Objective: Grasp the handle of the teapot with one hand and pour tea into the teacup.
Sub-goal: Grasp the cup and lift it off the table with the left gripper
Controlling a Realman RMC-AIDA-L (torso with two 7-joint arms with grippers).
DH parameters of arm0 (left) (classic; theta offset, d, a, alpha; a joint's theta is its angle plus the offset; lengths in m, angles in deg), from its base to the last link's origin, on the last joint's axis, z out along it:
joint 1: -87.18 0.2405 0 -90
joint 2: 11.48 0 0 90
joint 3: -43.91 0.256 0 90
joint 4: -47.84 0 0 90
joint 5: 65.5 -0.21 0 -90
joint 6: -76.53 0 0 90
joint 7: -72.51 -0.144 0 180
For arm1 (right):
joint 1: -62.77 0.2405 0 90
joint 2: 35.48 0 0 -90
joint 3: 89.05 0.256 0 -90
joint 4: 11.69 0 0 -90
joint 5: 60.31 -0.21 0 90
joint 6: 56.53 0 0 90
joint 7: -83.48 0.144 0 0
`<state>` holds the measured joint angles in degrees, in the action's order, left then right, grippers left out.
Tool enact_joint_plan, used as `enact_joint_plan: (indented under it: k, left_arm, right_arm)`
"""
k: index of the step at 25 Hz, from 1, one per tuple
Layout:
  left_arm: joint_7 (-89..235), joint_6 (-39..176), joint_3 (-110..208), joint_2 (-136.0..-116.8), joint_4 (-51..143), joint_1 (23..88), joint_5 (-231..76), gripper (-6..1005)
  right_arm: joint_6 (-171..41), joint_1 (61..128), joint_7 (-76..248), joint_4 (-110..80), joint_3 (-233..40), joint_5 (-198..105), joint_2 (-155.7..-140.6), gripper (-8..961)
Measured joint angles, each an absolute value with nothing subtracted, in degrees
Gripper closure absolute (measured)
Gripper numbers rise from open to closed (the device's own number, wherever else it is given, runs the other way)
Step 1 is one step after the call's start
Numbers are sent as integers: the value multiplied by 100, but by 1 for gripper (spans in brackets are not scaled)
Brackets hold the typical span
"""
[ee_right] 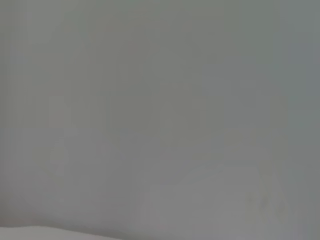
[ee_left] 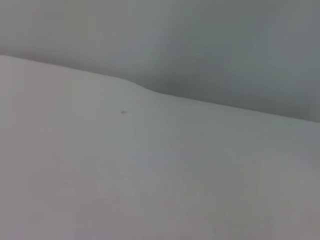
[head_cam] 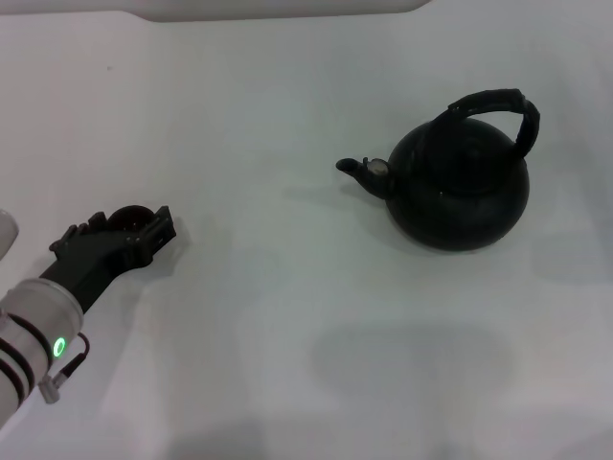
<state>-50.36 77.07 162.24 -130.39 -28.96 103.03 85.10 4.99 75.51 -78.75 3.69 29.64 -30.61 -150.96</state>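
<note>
Left gripper (head_cam: 144, 227) at teacup (head_cam: 132, 218) — teapot (head_cam: 460, 187) matte black, round.

Matte black teapot (head_cam: 460, 187), black spout tip, plain white table (head_cam: 287, 316)

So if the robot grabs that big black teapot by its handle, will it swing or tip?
Probably swings a bit: the teapot would hang below its arched handle. It looks heavy for its size, being big, round and dark. Standing on the table, its wide base seems unlikely to tip.
</note>
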Motion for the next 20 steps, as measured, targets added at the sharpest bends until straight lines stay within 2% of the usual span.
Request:
enact_joint_plan:
  k: [20]
  left_arm:
    - [-5036, 7636, 16219, -13022, -2757, 10148, 8739, 122]
  right_arm:
    - [527, 7550, -7877, 374, 2957, -3060, -15096, 211]
